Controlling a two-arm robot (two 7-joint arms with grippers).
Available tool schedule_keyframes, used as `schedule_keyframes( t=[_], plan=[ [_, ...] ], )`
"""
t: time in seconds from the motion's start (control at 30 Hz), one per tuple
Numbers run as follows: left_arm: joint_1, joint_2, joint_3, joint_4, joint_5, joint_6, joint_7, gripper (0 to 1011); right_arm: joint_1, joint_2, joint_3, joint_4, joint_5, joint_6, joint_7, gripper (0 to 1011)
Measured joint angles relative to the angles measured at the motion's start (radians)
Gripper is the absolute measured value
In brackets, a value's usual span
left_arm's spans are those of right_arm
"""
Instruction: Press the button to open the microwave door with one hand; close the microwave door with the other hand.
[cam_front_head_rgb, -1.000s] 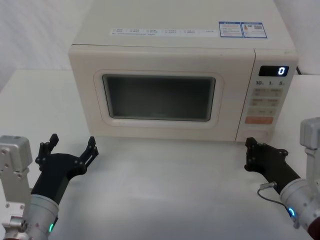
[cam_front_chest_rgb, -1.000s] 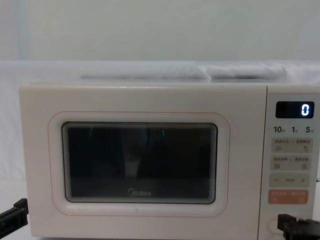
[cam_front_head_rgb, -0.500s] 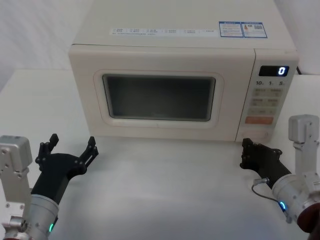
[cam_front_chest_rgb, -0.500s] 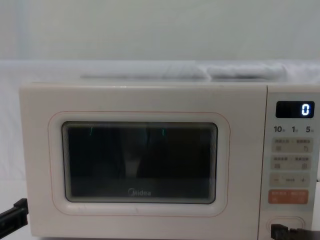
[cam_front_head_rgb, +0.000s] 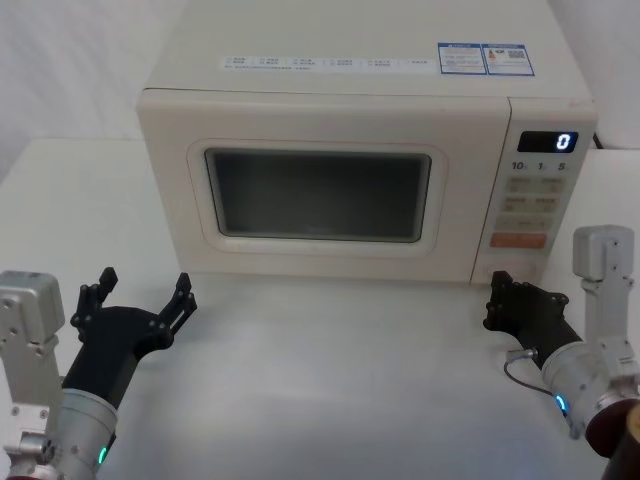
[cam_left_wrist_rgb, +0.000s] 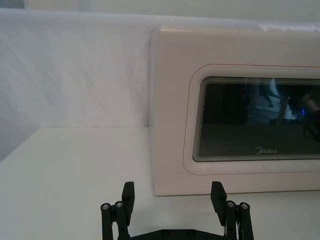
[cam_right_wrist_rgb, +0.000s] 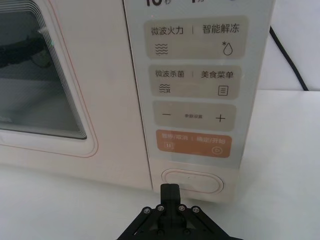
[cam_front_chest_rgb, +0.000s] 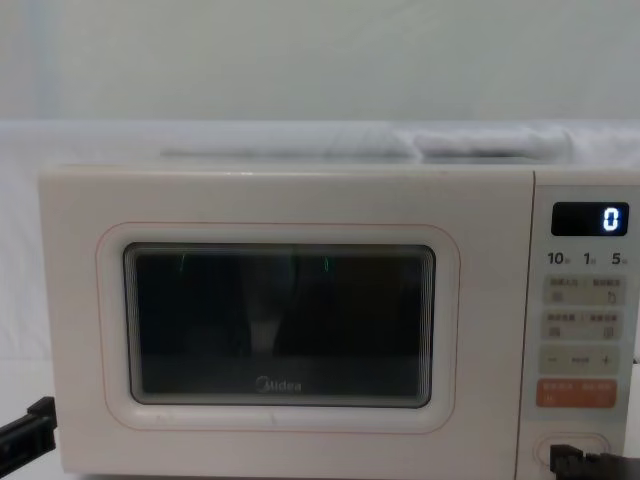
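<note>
The white table (cam_front_head_rgb: 330, 360) carries the cream microwave (cam_front_head_rgb: 340, 90), which fills the head view from ten to two o'clock. Its microwave door (cam_front_head_rgb: 320, 190) lies flush with the cabinet, dark window facing the robot. At three o'clock of the door stands the keypad panel (cam_front_head_rgb: 535, 195), its display (cam_front_head_rgb: 547, 141) reading 0. The orange key (cam_right_wrist_rgb: 193, 143) sits low on that panel, and the button (cam_right_wrist_rgb: 192, 181) lies directly beneath it, at the panel's six o'clock. The left gripper (cam_front_head_rgb: 140, 295) hovers at seven o'clock of the door, well apart from it, fingers (cam_left_wrist_rgb: 129, 192) spread wide. The right gripper (cam_right_wrist_rgb: 170, 190) has its fingers pressed together, tip at the button's lower edge; actual contact cannot be told.
</note>
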Motion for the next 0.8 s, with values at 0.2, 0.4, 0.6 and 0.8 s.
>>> schedule_keyframes(
  t=[0.2, 0.4, 0.6, 0.8],
  plan=[
    [0.000, 0.000, 0.000, 0.000, 0.000, 0.000, 0.000, 1001, 0.009, -0.010, 0.006, 0.012, -0.013, -0.003, -0.003, 0],
    [0.000, 0.000, 0.000, 0.000, 0.000, 0.000, 0.000, 1001, 0.020, -0.018, 0.016, 0.021, -0.024, -0.004, -0.005, 0],
    [0.000, 0.000, 0.000, 0.000, 0.000, 0.000, 0.000, 1001, 0.027, -0.020, 0.025, 0.024, -0.031, -0.003, -0.005, 0],
    [0.000, 0.000, 0.000, 0.000, 0.000, 0.000, 0.000, 1001, 0.031, -0.025, 0.033, 0.029, -0.038, 0.002, -0.005, 0]
  ],
)
